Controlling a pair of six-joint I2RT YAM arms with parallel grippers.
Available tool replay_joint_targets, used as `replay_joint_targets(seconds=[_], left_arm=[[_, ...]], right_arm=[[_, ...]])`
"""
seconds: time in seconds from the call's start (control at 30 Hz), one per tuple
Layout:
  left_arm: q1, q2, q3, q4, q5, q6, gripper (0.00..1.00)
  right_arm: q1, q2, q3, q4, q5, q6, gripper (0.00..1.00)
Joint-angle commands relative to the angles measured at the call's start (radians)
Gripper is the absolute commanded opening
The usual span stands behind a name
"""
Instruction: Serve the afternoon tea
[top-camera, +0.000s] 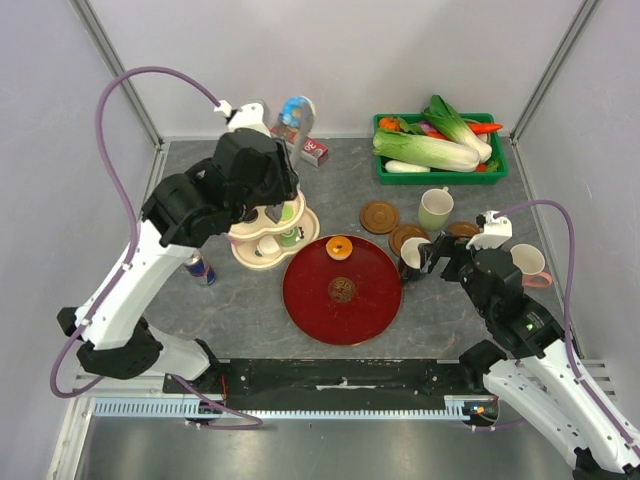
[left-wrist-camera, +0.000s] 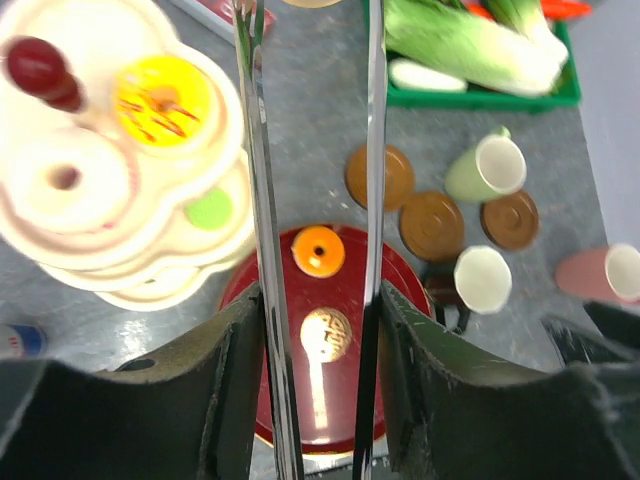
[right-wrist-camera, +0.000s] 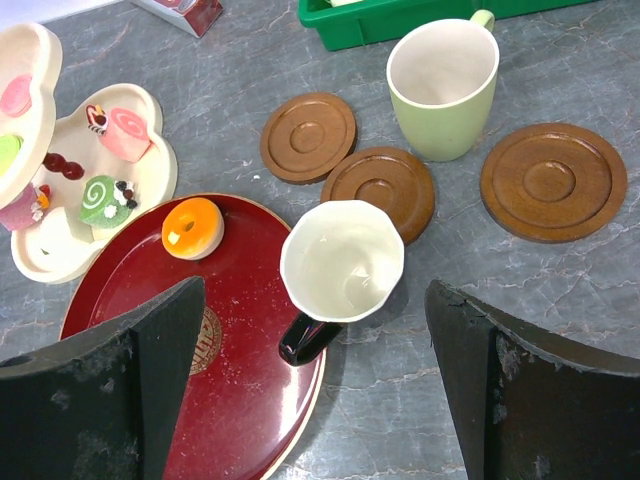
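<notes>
My left gripper (left-wrist-camera: 320, 300) holds metal tongs (left-wrist-camera: 262, 200), whose blades stand apart and empty, above the cream tiered stand (top-camera: 262, 258). The stand holds a yellow cake (left-wrist-camera: 163, 100), a white donut (left-wrist-camera: 65, 180) and swirl cakes (right-wrist-camera: 125, 133). An orange donut (top-camera: 339, 247) lies on the red tray (top-camera: 325, 310). My right gripper (right-wrist-camera: 315, 290) is open, and a black mug with a white inside (right-wrist-camera: 343, 262) stands just ahead between its fingers, at the tray's right rim. A pale green mug (right-wrist-camera: 440, 85) stands among three brown coasters (right-wrist-camera: 308, 137).
A green crate of vegetables (top-camera: 440, 150) is at the back right. A pink mug (top-camera: 530, 263) stands right of my right gripper. A small can (top-camera: 200, 268) stands left of the stand. A red box (top-camera: 314, 150) is at the back.
</notes>
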Motion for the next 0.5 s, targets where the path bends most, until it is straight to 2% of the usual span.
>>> replay_joint_targets(seconds=[0.0,0.17,0.47], left_arm=[[0.107,-0.038,0.057,0.004,-0.084,0.053,0.51],[0.217,-0.096,0.008,-0.055,-0.161,0.01,0.52],[0.345,-0.262,-0.241,-0.088,-0.126,-0.077,0.52]], right_arm=[[0.002,-0.006,0.001,0.026,0.016,0.003,0.98],[0.0,-0.006,0.001,0.026,0.014,0.005,0.98],[0.0,-0.003,0.001,0.026,0.007,0.003,0.98]])
